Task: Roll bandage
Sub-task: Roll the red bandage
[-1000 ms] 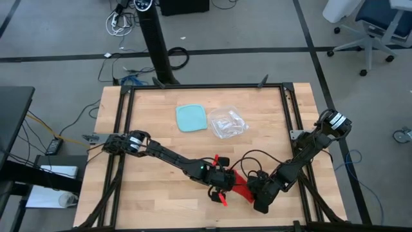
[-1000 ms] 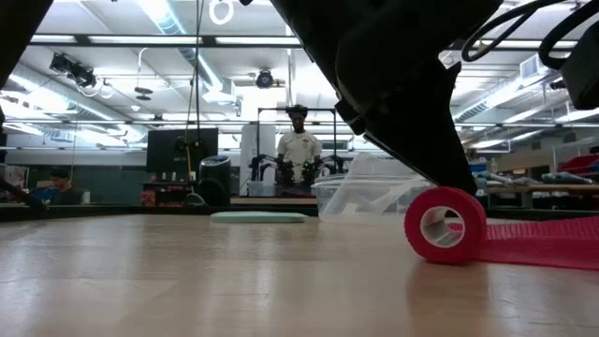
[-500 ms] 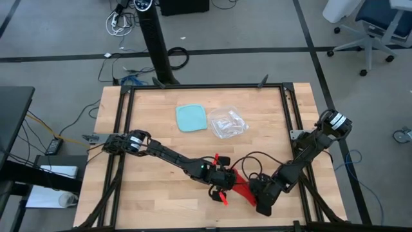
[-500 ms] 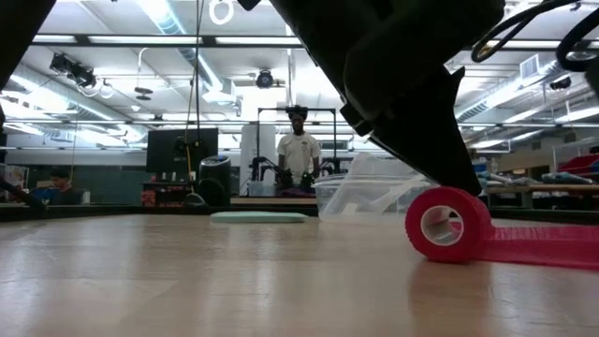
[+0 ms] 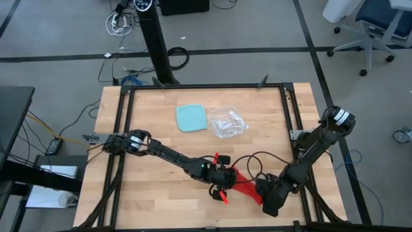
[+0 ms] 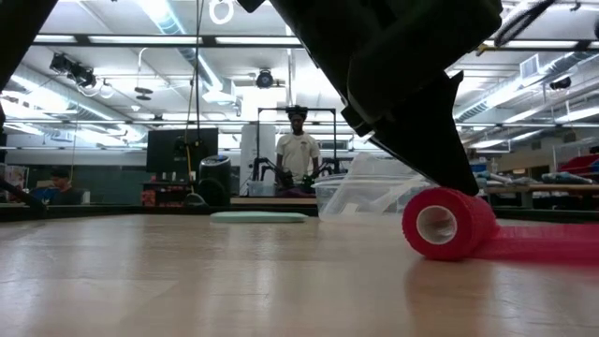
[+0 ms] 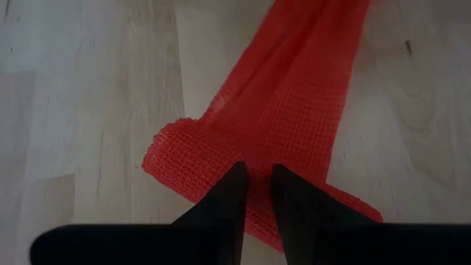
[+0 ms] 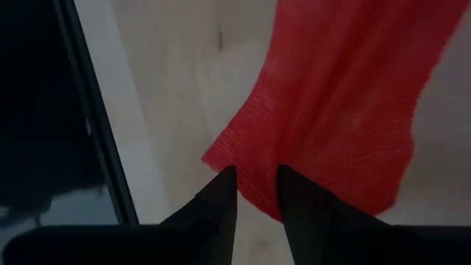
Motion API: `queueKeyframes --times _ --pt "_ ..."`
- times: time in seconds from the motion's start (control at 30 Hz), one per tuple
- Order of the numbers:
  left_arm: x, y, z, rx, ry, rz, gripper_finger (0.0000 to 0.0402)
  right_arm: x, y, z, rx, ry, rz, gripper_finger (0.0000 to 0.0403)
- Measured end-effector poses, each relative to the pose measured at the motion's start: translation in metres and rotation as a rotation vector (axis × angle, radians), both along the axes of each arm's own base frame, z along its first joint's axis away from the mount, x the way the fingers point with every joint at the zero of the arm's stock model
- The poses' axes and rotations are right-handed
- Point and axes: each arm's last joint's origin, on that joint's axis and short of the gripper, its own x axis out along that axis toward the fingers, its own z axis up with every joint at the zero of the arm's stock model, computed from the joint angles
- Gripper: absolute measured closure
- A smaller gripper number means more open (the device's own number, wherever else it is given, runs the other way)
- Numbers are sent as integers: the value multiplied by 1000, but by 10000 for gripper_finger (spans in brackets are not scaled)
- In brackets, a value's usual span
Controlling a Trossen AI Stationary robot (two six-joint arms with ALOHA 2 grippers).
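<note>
Lying near the front edge of the wooden bench [image 5: 154,116], toward its right front corner, the red bandage [image 5: 243,187] is partly wound: a small roll [image 6: 440,223] stands on its side in the low view, with a tail running off from it across the wood. The left claw [image 5: 221,183] sits at the rolled end; in its wrist view its 2 fingers [image 7: 229,199] stand close together, pinching the mesh of the roll between them. The right claw [image 5: 267,198] is at the opposite, loose end, close to the bench's right rail, and its 2 fingers [image 8: 221,199] likewise stand narrow, nipping the edge of the bandage's tail. Between the 2 claws the strip is stretched, with lengthwise creases.

Farther back, around the middle of the bench, a flat light-blue square rests just beside a clear plastic box [image 5: 227,122], both well apart from the bandage. Beyond the bench, a person [image 6: 299,150] stands in the room.
</note>
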Motion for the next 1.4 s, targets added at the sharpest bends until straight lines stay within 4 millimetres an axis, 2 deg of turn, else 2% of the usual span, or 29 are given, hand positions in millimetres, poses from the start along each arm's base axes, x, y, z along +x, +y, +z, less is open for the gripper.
queueKeyframes --times 0.27,0.4,0.63,0.8,0.93,1.07,1.17,1.4 --pt "0 0 0 0 -1 0 330 -1 -9 10 -172 -177 -52 305" --pt "0 0 0 1 0 0 330 2 -8 12 -164 -204 -33 305" --pt "0 1 0 10 1 -11 330 -5 -1 13 -129 -193 1 305" --pt "0 1 0 10 2 -13 330 0 -4 17 -228 -353 -117 305" --pt "0 0 0 11 2 -14 330 14 -19 18 -348 -407 -158 305" --pt "0 0 0 10 1 -15 330 30 -35 16 -424 -360 -10 304" --pt "0 0 0 10 1 -15 330 32 -45 14 -495 -312 97 298" --pt "0 0 0 9 0 -15 330 35 -59 12 -580 -249 150 270"
